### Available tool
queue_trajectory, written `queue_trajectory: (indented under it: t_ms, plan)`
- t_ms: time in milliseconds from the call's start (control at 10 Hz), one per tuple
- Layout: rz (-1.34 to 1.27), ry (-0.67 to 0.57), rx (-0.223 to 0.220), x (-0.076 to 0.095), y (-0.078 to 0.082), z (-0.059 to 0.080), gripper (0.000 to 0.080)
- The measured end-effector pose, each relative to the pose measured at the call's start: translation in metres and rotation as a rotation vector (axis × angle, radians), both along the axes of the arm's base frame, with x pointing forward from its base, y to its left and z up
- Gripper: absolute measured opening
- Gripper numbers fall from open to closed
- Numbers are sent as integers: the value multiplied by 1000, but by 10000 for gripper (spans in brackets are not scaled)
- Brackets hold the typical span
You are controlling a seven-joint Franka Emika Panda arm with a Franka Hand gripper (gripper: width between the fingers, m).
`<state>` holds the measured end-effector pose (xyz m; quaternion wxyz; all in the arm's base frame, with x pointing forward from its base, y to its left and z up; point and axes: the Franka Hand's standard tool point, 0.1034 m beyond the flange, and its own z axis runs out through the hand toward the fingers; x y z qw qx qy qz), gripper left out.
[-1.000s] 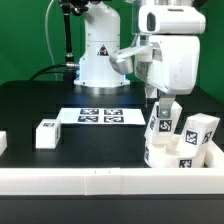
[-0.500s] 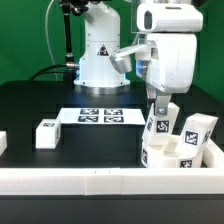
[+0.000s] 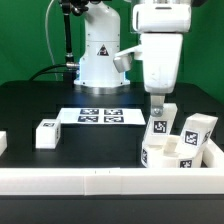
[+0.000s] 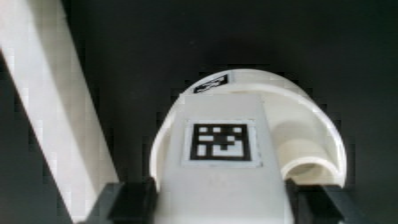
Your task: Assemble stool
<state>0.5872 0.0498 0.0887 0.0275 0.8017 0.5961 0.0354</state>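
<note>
As the leg (image 3: 160, 126) stands upright over the seat (image 3: 166, 154), gripper (image 3: 160, 106) clasping its sides, jaws half-spread

The seat (image 3: 152, 155) sat at the exterior view's right, just behind the front rail (image 3: 90, 181). The upright leg (image 3: 160, 126) stood on it beneath the gripper (image 3: 158, 103), with a second leg (image 3: 200, 131) just to the right. Further left lay the marker board (image 3: 98, 117), then a lone leg (image 3: 46, 134).

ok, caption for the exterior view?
Gripper clamps a tagged leg upright over the seat; a loose leg lies apart near the marker board.
</note>
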Motion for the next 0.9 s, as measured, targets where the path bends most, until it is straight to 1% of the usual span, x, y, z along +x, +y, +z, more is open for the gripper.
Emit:
queue_trajectory:
  t_ms: [300,500,900]
  plan:
    - [-289,-8,28,0,-4,0,338]
    - [-496,-8,60,0,-6,-1,338]
    - [-978,8,129,-1,5,-1,338]
